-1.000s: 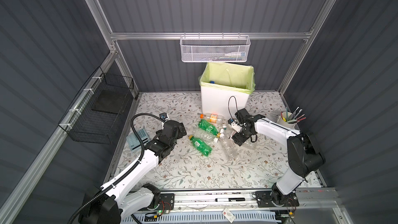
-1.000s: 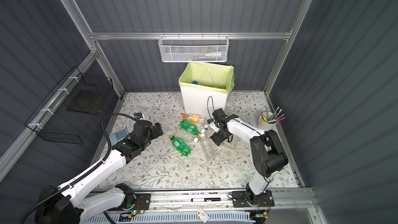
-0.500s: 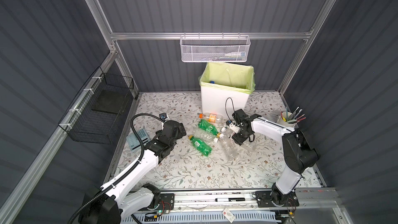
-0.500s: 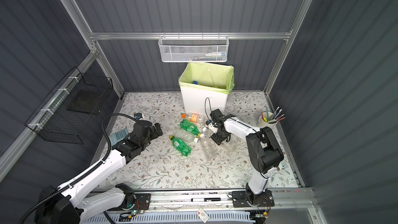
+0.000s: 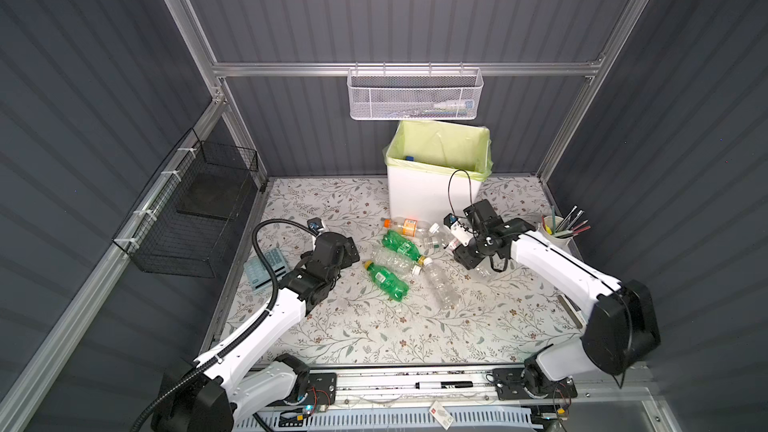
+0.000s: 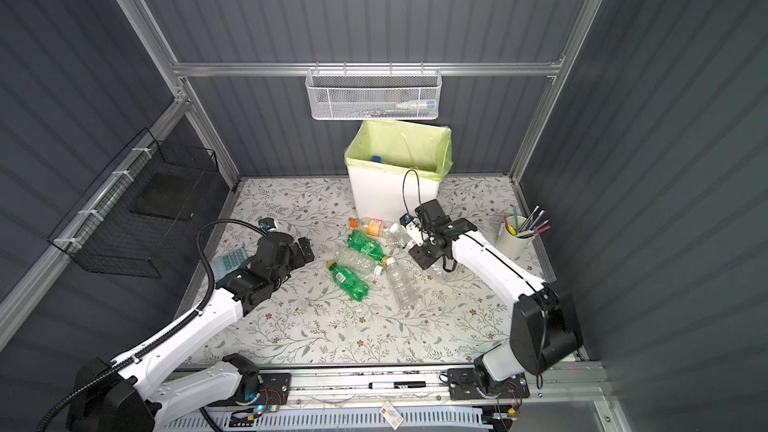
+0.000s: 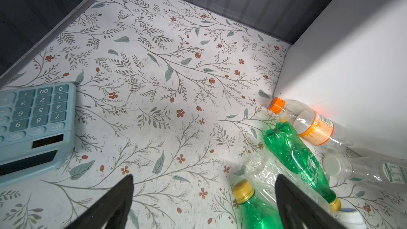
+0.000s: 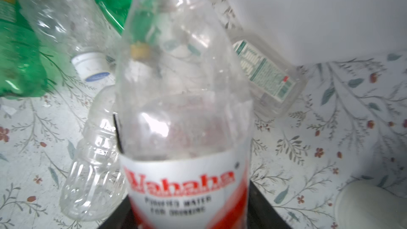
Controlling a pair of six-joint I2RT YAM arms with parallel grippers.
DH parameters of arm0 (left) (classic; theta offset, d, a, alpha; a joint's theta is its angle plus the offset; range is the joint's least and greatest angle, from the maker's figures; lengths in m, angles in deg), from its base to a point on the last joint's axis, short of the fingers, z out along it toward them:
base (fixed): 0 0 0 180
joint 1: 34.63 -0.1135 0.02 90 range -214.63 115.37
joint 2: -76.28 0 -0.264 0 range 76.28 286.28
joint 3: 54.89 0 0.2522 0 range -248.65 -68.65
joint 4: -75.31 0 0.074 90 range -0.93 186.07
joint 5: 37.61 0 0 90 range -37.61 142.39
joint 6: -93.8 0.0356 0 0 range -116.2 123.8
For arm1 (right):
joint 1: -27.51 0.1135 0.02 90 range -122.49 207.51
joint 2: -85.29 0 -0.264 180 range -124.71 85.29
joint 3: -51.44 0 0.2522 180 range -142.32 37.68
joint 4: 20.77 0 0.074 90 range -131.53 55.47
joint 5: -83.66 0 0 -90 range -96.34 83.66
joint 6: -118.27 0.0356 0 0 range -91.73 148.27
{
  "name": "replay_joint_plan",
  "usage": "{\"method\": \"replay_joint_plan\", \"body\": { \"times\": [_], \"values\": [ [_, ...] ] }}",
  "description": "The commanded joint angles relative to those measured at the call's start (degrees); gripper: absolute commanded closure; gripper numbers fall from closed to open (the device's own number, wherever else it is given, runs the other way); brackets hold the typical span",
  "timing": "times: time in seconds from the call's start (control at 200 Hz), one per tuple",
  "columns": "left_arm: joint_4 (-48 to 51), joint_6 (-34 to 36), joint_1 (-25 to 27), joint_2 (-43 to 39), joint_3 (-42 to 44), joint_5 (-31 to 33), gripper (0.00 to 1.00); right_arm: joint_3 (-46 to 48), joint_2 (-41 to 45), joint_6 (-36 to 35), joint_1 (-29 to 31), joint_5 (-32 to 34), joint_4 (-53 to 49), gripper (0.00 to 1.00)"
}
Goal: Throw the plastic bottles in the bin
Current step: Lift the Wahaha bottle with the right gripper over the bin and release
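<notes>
wahaha bottle [image 8: 187, 117] — red-white label (purified water) — in right tool [image 8: 187, 197]

The table [image 5: 374, 338] has leafy floral print, the bin [image 5: 415, 197] is white lined yellow-green, the clear bottle [image 8: 185, 142] labelled red-and-white.

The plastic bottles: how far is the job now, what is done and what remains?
Done: only one blue cap shows inside the bin. In hand: the right gripper grips the red-labelled bottle; the left gripper is open, empty. Left: six more lie outside: the orange-capped bottle, two green bottles, three clear bottles.
</notes>
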Motion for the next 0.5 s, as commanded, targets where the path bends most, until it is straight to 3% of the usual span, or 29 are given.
{"method": "replay_joint_plan", "body": {
  "times": [0.0,0.18,0.275,0.395,0.495],
  "values": [
    [0.9,-1.1,-0.5,-0.4,1.0,-0.3,0.00,-2.0,7.8,2.7,-1.6,-2.2,2.1,0.45],
    [0.3,-1.4,-0.5,0.1,1.2,-0.9,0.00,-4.7,23.4,7.1,-6.0,-0.1,13.0,0.46],
    [-0.4,-1.4,-0.6,0.5,1.2,-1.4,0.00,-6.1,28.7,10.1,-9.2,1.9,23.9,0.46],
    [-1.0,-1.7,-0.6,1.4,1.2,-2.5,0.00,-7.8,30.1,15.2,-12.8,2.8,37.0,0.44],
    [-1.5,-2.3,-0.6,1.9,1.2,-3.7,0.00,-12.0,25.8,20.6,-14.6,2.1,44.8,0.44]
  ]
}}
